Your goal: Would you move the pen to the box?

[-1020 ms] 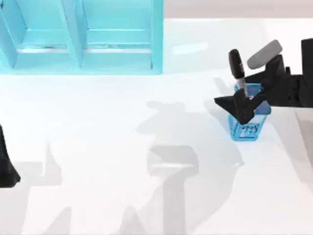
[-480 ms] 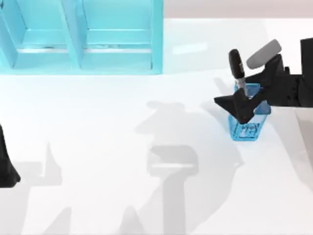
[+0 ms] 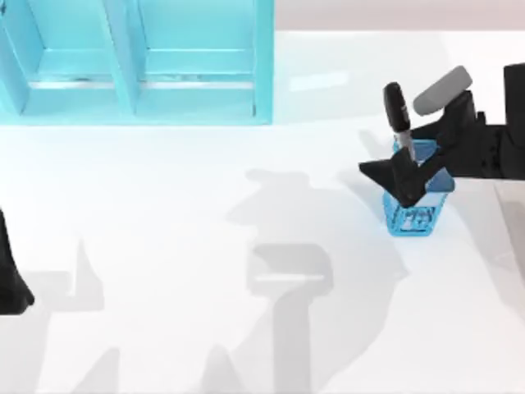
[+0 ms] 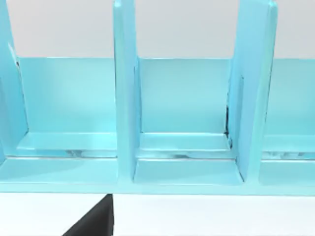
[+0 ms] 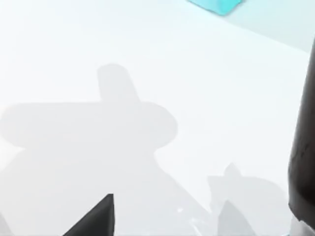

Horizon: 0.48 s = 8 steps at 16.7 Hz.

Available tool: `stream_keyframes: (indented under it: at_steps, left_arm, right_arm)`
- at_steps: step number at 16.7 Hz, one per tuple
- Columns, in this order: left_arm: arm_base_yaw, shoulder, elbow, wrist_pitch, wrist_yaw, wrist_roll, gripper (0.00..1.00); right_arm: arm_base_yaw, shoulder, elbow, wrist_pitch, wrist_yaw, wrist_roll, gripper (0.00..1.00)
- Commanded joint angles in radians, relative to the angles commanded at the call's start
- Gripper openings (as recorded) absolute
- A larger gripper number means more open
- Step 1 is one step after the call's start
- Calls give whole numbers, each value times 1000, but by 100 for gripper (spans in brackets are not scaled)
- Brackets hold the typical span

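— White and smooth, the worktop [image 3: 164, 205] looks matte, with soft grey shadows across it. What lies nearest?

— At the near left edge, the left arm sits parked, a black wedge shape; I cannot tell how the left gripper [image 3: 10, 279] stands.

— And further in?

— On the right side stands a small blue mesh cup [image 3: 416, 205], square-sided and see-through. The right gripper [image 3: 404, 176], black and angular, reaches in from the right over the cup's mouth.

— Where is the pen?

— The pen [image 3: 398, 115] stands in the cup, tilted slightly, its thick glossy black cap rising above the rim and its silver-grey barrel going down between the right gripper's fingers. They seem to bracket the barrel, but whether they pinch it I cannot tell. In the right wrist view the cap shows as a dark, shiny column at the edge [image 5: 302, 157].

— And at the back?

— The box [image 3: 139, 61], a glossy turquoise organiser with upright dividers making open compartments, stands at the far left, well apart from the pen. The left wrist view faces its compartments [image 4: 182, 98].
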<state>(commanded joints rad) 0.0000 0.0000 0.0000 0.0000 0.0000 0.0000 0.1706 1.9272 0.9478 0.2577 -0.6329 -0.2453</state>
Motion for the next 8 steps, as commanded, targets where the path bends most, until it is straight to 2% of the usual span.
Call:
stream_keyframes:
  at_steps: [4, 8]
  left_arm:
    - [0, 0, 0, 0, 0, 0, 100]
    - [0, 0, 0, 0, 0, 0, 100]
  right_arm:
    - [-8, -7, 14, -17, -9, -5, 0]
    - [-83, -19, 115, -171, -64, -91, 0]
